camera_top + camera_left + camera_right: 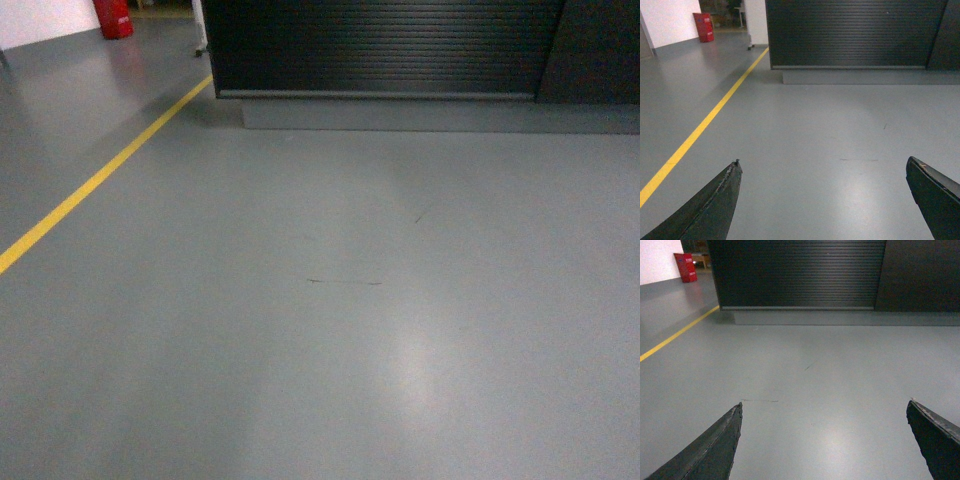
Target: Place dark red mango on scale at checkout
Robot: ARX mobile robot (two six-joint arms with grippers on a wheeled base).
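The checkout (385, 50) stands ahead across the grey floor (330, 300), showing only its black, horizontally ribbed front above a pale grey plinth (430, 115); its top lies above all three views. A smooth dark panel (595, 50) adjoins the ribbed front on the right. The counter's left corner ends just beside the far end of a yellow floor line (95, 185), which runs diagonally away from that corner toward the near left. Beyond the corner, well off to the left, a red box-like object (113, 17) stands against a white wall (45, 20).

Between the robot and the plinth the floor is bare apart from faint scuff marks (345, 282).

The left gripper (822, 200) is spread wide with nothing between its fingers (715, 205), pointing at the checkout. The right gripper (825, 440) is likewise spread wide and holds nothing.

Neither the dark red mango nor the scale appears in any view.
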